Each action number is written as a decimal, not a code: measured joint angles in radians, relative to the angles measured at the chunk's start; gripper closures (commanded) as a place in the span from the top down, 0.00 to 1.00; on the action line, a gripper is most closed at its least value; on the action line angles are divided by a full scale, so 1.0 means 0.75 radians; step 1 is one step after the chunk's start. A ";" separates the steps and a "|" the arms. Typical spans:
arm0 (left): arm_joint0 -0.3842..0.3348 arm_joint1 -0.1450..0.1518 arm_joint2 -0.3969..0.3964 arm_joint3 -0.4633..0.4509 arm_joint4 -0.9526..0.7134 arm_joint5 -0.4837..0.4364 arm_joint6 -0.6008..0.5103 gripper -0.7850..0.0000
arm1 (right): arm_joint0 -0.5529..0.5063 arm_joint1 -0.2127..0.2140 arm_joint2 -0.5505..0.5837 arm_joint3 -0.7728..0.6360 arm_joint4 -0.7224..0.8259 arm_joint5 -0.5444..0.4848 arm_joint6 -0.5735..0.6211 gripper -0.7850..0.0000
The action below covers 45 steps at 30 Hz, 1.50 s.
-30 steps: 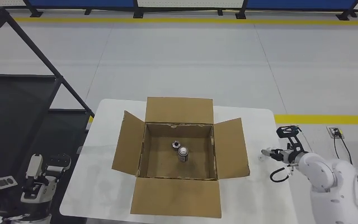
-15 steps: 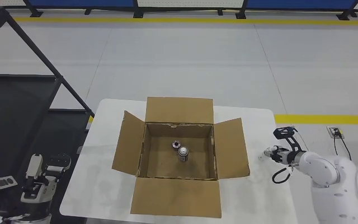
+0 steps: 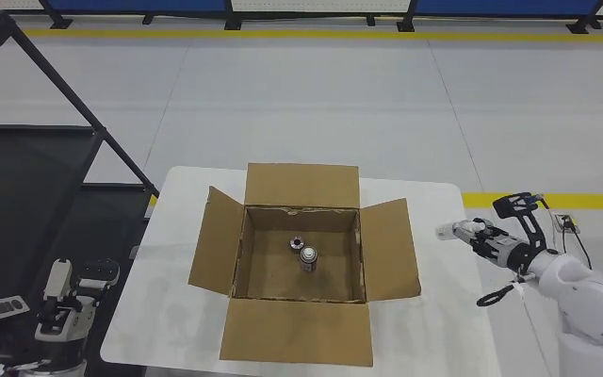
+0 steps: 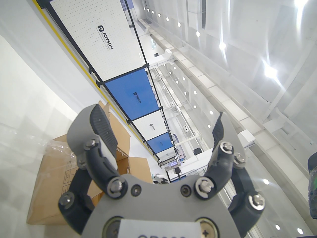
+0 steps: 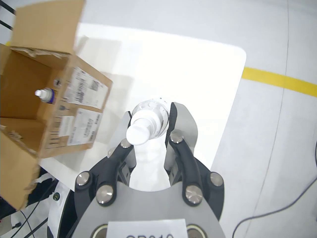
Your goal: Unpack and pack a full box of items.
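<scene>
The right gripper [image 5: 151,115] has moved from the near right edge of the surface [image 3: 433,320] toward the far side. It stays right of the box [image 3: 301,184] and has just clamped onto a clear bottle [image 5: 153,112] with a white cap. The bottle is held above the surface, outside the box, so it is probably being carried to the box to be put in. A spray bottle [image 3: 307,258] and a small dark-topped item [image 3: 296,242] stand in the box. The left gripper [image 4: 158,115] is spread wide and holds nothing.

The held bottle's lower body is hidden behind the fingers [image 5: 180,122]. The dark-topped item is too small to identify.
</scene>
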 measured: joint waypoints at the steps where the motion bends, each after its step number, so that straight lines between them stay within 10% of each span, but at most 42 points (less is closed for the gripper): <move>1: 0.000 0.000 0.000 0.000 0.000 0.000 0.000 1.00 | -0.032 0.000 0.005 -0.079 0.031 0.010 -0.005 0.00; 8: 0.000 0.000 0.000 0.000 0.000 0.000 0.000 1.00 | -0.188 -0.002 -0.174 -0.577 -0.029 0.111 -0.049 0.00; 14: 0.000 0.000 0.000 0.000 0.000 0.000 0.000 1.00 | -0.121 -0.007 -0.506 -0.620 -0.230 0.157 -0.083 0.00; 23: 0.000 0.000 0.000 0.000 0.000 0.000 0.000 1.00 | 0.280 -0.070 -1.095 -0.177 -0.499 0.333 0.130 0.00; 36: 0.000 0.000 0.000 0.000 0.000 0.000 0.000 1.00 | 0.653 -0.182 -1.394 0.364 -0.515 0.526 0.238 0.00; 45: 0.000 0.000 0.000 0.000 0.000 0.000 0.000 1.00 | 0.719 -0.220 -1.427 0.542 -0.472 0.526 0.224 0.33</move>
